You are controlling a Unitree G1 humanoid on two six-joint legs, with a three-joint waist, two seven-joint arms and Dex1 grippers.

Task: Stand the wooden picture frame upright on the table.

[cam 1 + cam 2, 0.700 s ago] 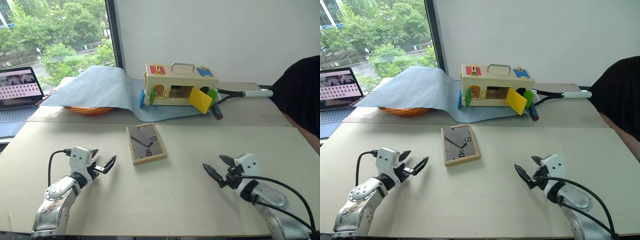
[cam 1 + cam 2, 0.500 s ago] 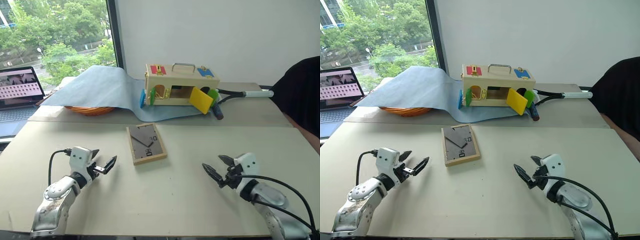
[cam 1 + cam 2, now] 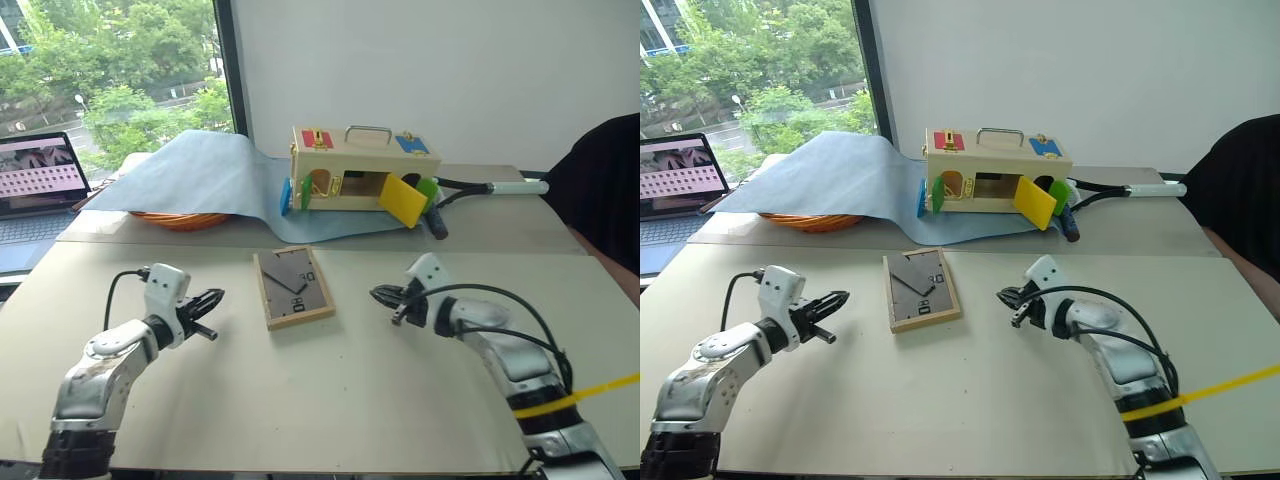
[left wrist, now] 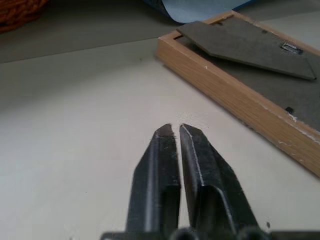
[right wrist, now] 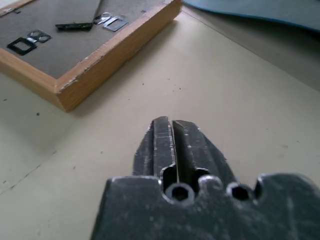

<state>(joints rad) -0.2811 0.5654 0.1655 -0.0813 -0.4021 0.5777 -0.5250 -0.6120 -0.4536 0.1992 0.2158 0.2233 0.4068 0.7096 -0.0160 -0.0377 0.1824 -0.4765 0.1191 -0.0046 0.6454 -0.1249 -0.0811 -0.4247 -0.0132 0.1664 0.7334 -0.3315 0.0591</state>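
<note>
Left gripper (image 3: 212, 300): fingers together, empty, low over the table (image 3: 330, 400), pointing inward. Right gripper (image 3: 382, 295): fingers together, empty, pointing inward. Frame (image 3: 292, 286): flat on the table, grey back up, stand folded, between both grippers, touching neither. Beyond: cloth (image 3: 200, 175), wooden box (image 3: 362, 167).

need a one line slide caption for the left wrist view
Shut left gripper hovers over the table, pointing toward the wooden picture frame lying back-panel up, stand folded flat.
</note>
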